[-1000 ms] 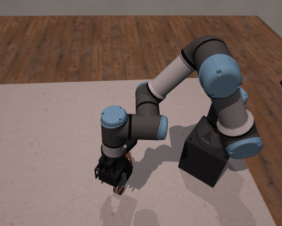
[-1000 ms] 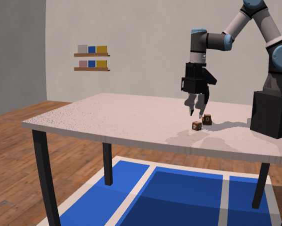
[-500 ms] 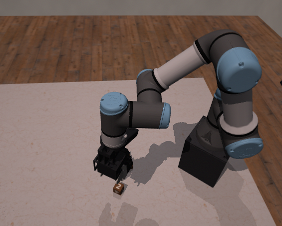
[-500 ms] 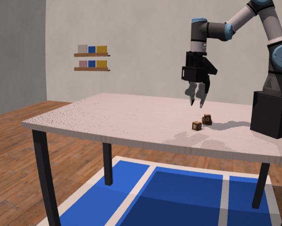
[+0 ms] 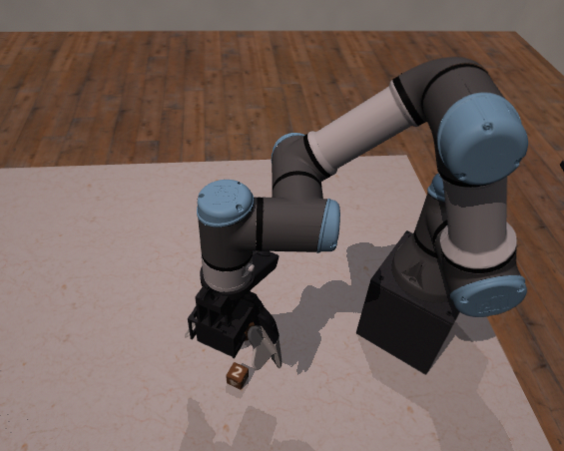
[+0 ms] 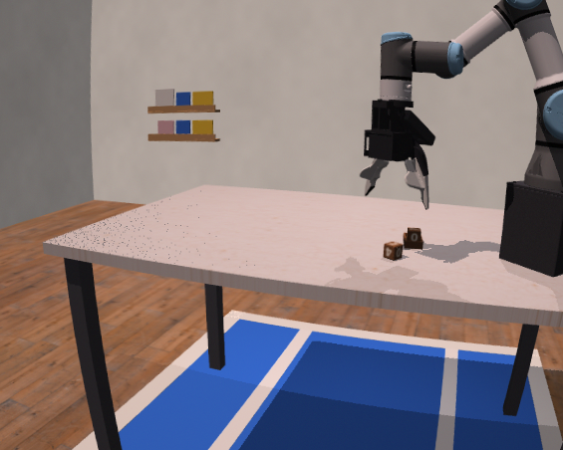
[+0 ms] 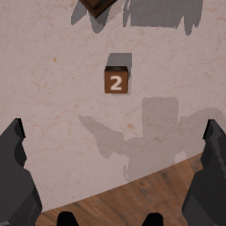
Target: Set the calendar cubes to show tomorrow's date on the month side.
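Note:
My gripper (image 6: 397, 200) (image 7: 113, 120) is wide open and empty, high above the table. A brown number cube (image 5: 237, 376) (image 6: 393, 251) (image 7: 116, 81) lies flat on the table outside the tray, with a white 2 on top. The 2 reads upright in the wrist view. Its side digits are too small to read surely. The brown tray (image 6: 414, 245) stands just behind this cube in the exterior view, and one corner of the tray (image 7: 99, 9) shows at the wrist view's top edge. A second cube (image 6: 414, 234) with a 0 facing the exterior camera is at the tray. The gripper mostly hides the tray in the top view.
The arm's black base block (image 5: 405, 324) (image 6: 536, 231) stands on the table to the right of the tray and cubes. The table's front edge (image 6: 300, 287) runs in front of them. Small shelves (image 6: 182, 109) hang on the far wall.

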Motion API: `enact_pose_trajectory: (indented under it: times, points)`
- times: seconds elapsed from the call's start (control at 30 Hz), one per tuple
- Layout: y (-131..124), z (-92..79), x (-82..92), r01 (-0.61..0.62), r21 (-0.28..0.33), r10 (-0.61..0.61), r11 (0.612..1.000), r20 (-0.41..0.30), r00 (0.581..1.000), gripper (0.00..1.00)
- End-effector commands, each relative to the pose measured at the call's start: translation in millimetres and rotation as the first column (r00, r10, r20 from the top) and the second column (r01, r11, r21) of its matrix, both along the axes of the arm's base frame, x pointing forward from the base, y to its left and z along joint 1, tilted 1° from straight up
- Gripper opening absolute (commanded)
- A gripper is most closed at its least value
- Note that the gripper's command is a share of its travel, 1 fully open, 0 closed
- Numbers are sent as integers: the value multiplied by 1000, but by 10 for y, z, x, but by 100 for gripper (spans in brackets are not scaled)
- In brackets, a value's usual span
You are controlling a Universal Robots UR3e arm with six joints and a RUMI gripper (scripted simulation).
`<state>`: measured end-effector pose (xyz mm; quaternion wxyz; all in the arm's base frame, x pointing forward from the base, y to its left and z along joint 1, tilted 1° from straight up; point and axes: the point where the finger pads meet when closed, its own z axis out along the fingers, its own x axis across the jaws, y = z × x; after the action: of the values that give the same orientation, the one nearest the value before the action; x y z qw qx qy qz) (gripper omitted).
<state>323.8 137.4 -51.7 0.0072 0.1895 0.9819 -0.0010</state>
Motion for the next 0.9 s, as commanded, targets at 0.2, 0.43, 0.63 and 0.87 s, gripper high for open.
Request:
enact_pose_trajectory:
  times: [0.2,0.43,0.63,0.87]
  points:
    - [2,5,-7,0,-1,0,1000,-3,1000,100]
    - [0,4,-6,-11,-1,11,1000,-3,1000,100]
    - [-6,-1,-7,-69,-2,69,998,-3,998,100]
    - [-21,-11,-1,-222,-3,222,975,-4,975,100]
